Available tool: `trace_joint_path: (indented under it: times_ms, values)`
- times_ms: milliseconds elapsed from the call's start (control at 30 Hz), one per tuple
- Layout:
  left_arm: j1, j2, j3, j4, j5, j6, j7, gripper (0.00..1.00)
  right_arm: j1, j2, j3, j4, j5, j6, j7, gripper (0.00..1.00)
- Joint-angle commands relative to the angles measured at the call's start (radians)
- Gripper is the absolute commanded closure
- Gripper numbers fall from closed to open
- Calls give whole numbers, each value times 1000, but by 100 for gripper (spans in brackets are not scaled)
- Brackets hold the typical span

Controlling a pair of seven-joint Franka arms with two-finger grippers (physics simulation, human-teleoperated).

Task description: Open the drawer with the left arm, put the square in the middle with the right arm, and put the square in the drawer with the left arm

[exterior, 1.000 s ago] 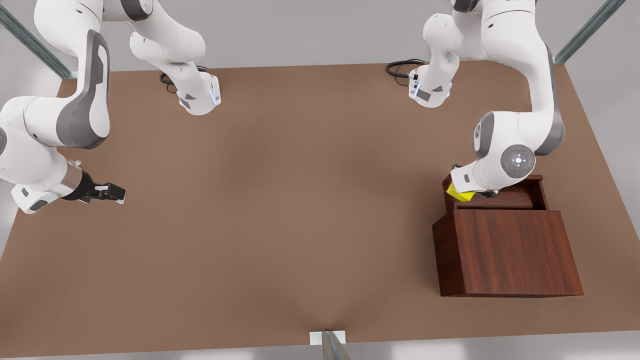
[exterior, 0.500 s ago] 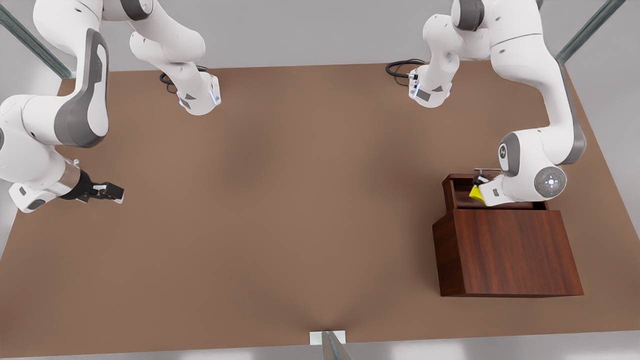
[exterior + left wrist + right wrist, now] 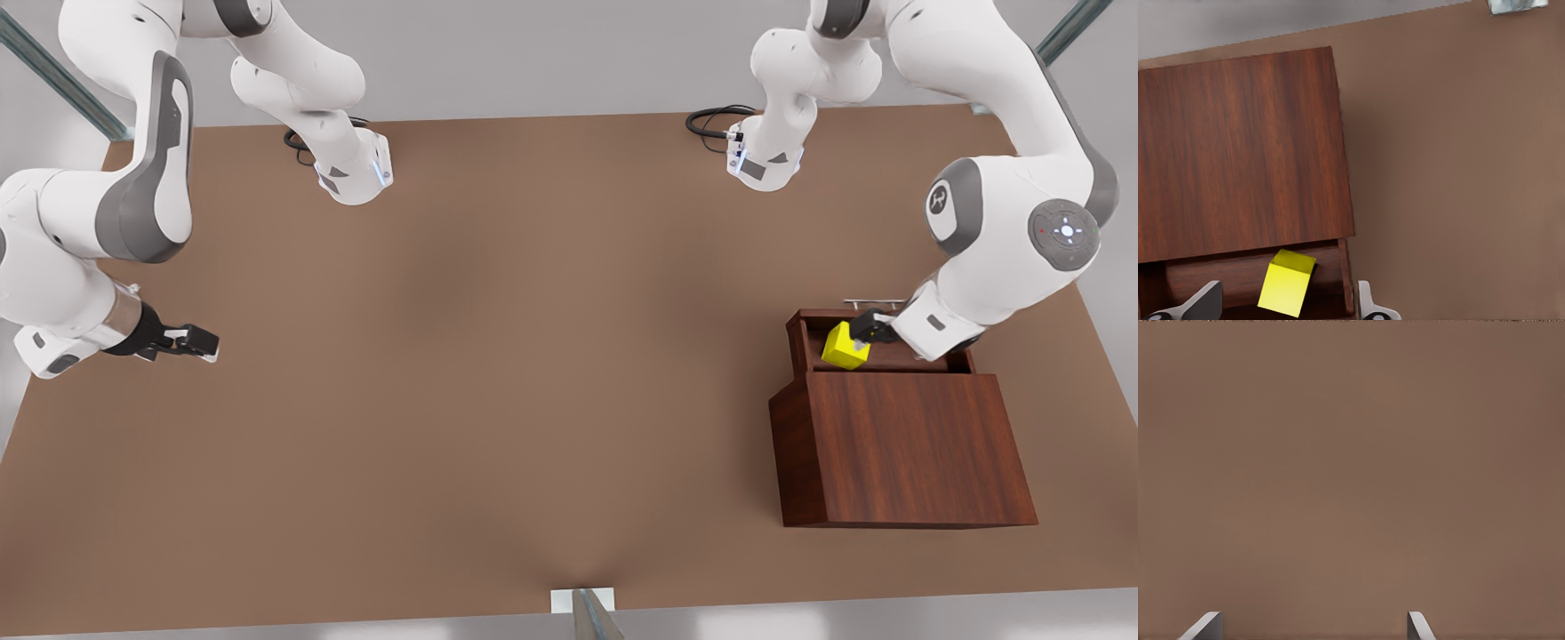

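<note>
Brown table point(image 3: 533, 356) spans my front view; at right the drawer point(image 3: 889, 360) stands open with the square point(image 3: 845, 346) inside, my left gripper point(image 3: 867, 329) beside it. My right gripper point(image 3: 191, 342) waits at far left, open. Left wrist view: square point(image 3: 1287, 283) between spread fingers point(image 3: 1201, 301), released, drawer walls close. Right wrist view: bare table point(image 3: 1351, 467), ample room. Placement looks finished.

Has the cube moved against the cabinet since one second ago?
Yes. The cube went from the drawer's left edge toward the front view's right, and now lies inside the drawer beside the left tool.
</note>
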Motion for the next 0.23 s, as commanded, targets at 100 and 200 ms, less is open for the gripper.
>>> trace_joint_path:
  times_ms: [100,200]
  values:
    - [151,-33,-228,-7,165,15,-46,0,-1,0,0,0,0,0,-6,0]
    - [151,-36,-230,-10,168,17,-52,0,-1,-2,0,2,0,0,-6,0]
